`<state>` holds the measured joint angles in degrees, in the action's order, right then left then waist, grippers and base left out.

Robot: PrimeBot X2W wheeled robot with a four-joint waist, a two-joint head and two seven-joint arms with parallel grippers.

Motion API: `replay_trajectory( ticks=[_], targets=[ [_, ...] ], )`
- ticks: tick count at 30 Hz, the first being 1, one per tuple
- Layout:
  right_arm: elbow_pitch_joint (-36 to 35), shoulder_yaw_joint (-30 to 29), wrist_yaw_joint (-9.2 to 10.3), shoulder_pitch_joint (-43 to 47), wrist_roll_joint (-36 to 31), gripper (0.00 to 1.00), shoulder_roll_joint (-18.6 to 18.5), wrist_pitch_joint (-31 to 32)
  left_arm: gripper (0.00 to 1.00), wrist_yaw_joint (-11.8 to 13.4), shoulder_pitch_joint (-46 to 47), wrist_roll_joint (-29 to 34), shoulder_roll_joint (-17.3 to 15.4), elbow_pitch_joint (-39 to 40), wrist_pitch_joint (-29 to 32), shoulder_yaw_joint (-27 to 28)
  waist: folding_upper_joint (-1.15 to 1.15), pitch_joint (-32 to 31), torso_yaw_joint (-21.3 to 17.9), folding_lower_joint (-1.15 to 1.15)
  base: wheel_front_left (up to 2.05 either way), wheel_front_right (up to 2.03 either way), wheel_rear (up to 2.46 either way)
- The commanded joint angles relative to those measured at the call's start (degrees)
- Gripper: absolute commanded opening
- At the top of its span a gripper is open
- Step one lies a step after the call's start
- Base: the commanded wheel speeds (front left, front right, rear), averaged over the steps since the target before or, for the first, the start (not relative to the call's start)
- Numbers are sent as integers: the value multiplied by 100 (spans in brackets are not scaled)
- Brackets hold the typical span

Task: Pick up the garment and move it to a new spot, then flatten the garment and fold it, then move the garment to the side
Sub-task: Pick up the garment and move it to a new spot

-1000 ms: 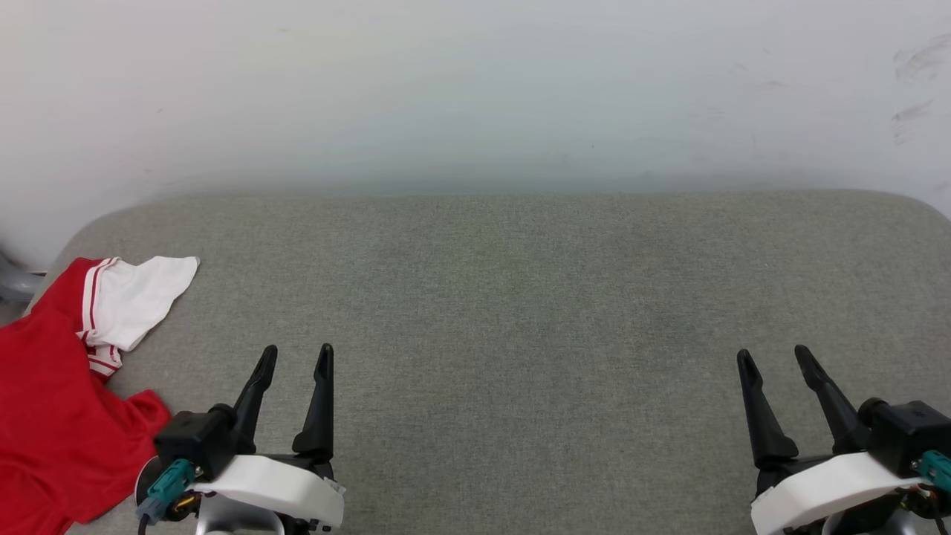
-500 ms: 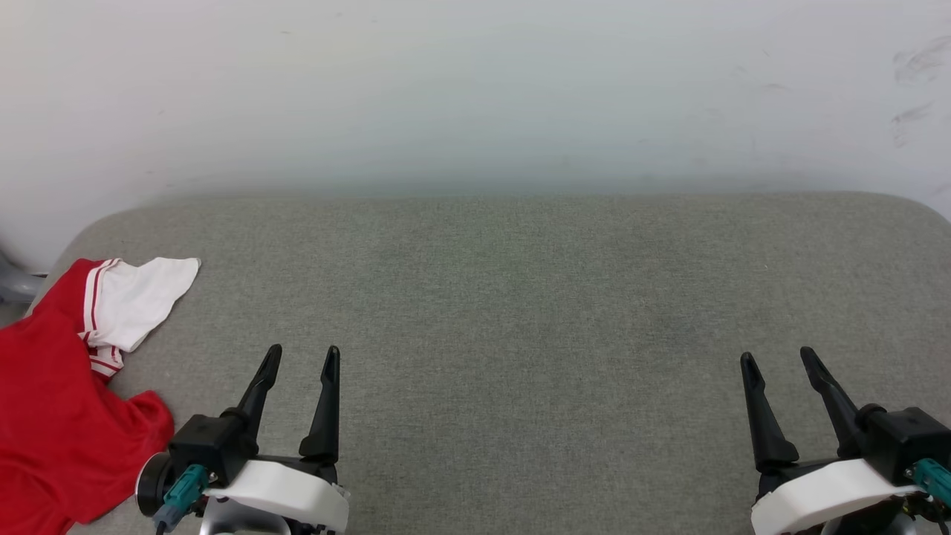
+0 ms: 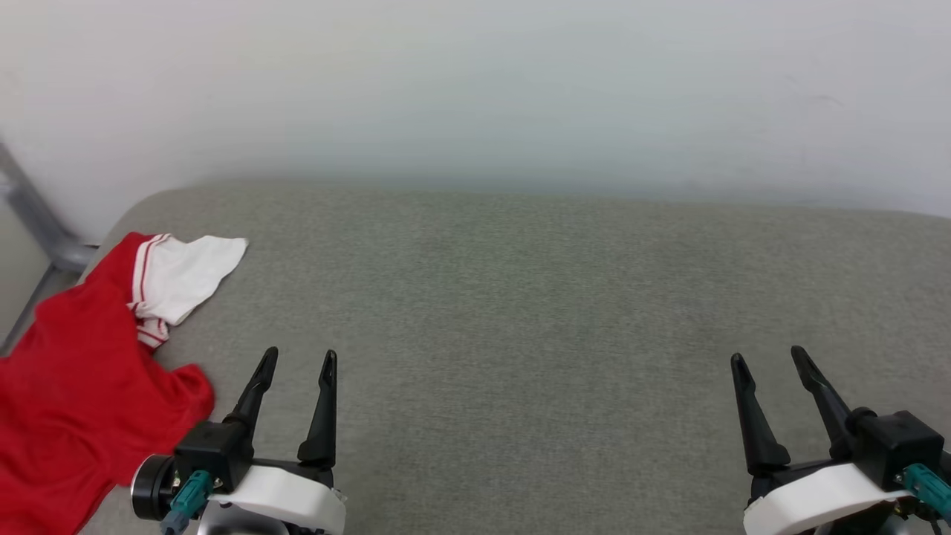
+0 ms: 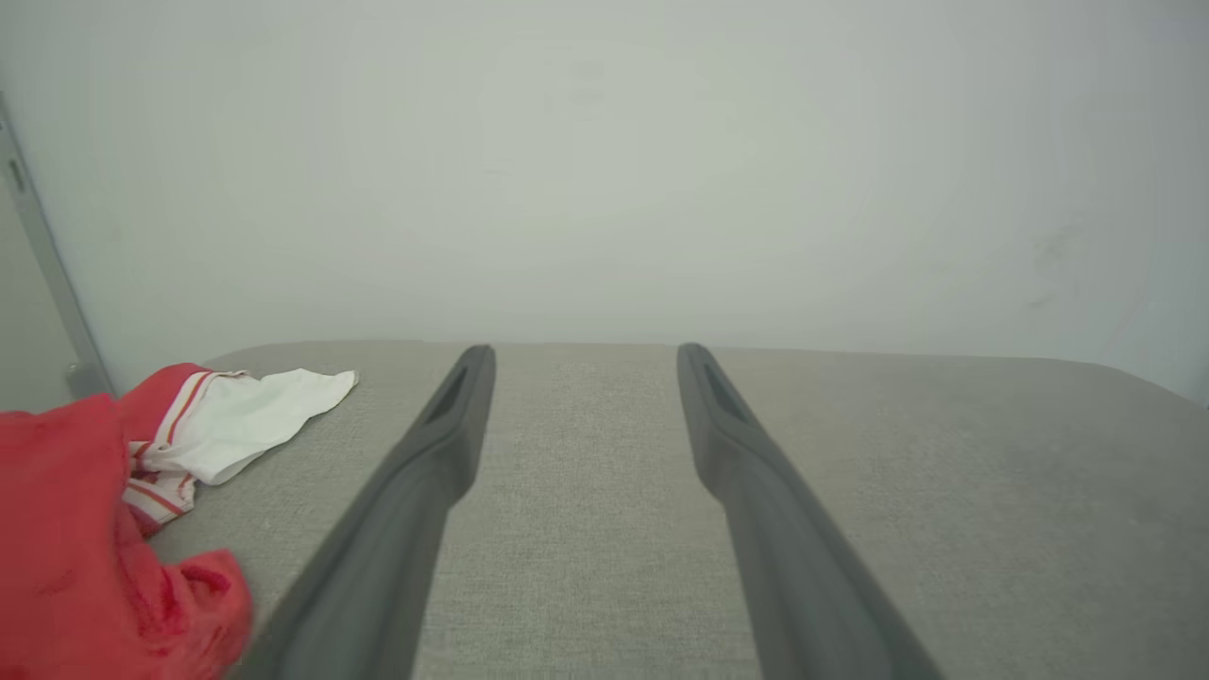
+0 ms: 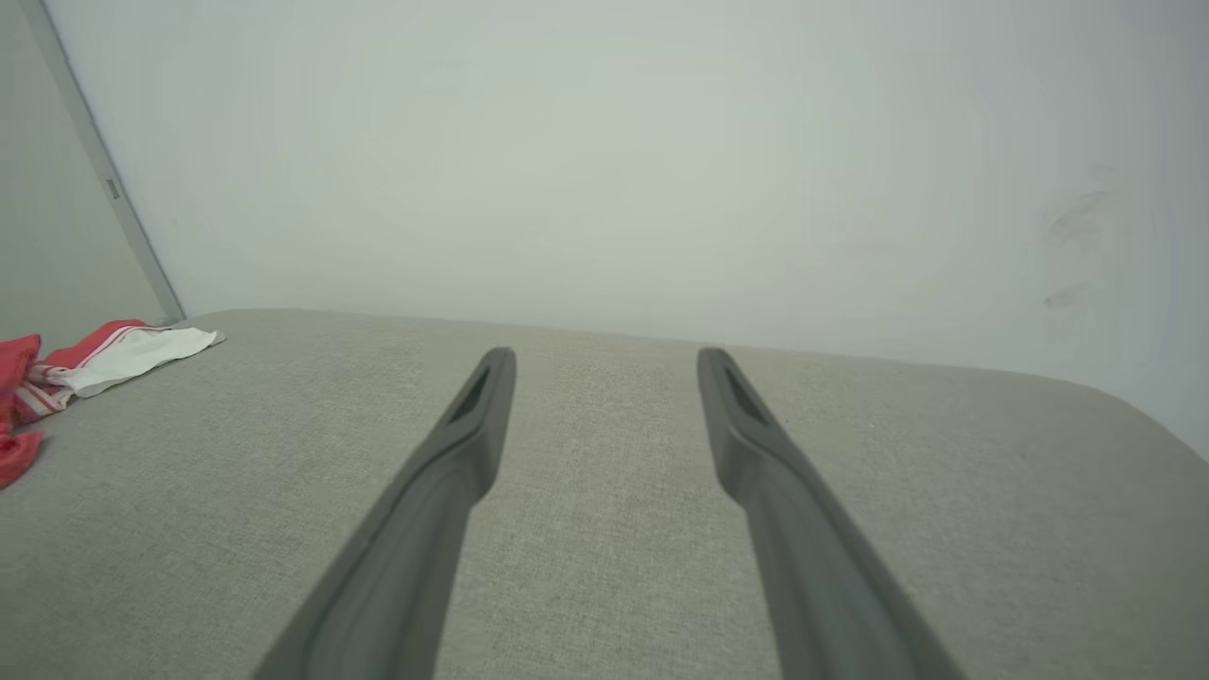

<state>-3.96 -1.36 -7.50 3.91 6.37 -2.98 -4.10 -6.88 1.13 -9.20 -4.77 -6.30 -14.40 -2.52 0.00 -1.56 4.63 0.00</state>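
The garment (image 3: pixel 82 371) lies crumpled at the left end of the grey fabric surface (image 3: pixel 520 297), bright red with a white sleeve and red-white striped trim pointing to the rear. It also appears at the left of the left wrist view, garment (image 4: pixel 85 529), and far left in the right wrist view, garment (image 5: pixel 57 373). My left gripper (image 3: pixel 297 355) is open and empty, just right of the red cloth and apart from it. My right gripper (image 3: pixel 767 355) is open and empty at the lower right, far from the cloth.
A pale wall (image 3: pixel 475 89) rises directly behind the grey surface. A grey metal bar (image 3: pixel 37 223) slants down beside the surface's left end. The surface's rounded left corner sits next to the garment.
The whole head view has shifted, so the camera has turned left; the garment and the bar now sit further into the picture. Both grippers stay open and hold much the same place.
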Motion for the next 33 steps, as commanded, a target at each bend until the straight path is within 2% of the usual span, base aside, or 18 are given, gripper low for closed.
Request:
replay_trajectory(
  ticks=[1, 21, 27, 33],
  targets=[
    [-23, 21, 2, 9, -97, 100, 14, -44, 100, -23, 25, 108, 18, -14, -53, 26, 0, 24, 200, 0, 0, 0, 0],
    [89, 252, 2, -146, -25, 100, 12, -198, 100, -48, 28, 66, 53, -238, -82, 348, 0, 94, 1682, 0, 0, 0, 0],
    [96, 274, 3, -150, -46, 100, 12, -201, 100, -54, 34, 62, 70, -273, -82, 382, 0, 95, 1966, 0, 0, 0, 0],
    [107, 286, 3, -173, -65, 100, 12, -210, 100, -58, 85, 54, 62, -335, -82, 402, 0, 89, 2086, 0, 0, 0, 0]
  ],
)
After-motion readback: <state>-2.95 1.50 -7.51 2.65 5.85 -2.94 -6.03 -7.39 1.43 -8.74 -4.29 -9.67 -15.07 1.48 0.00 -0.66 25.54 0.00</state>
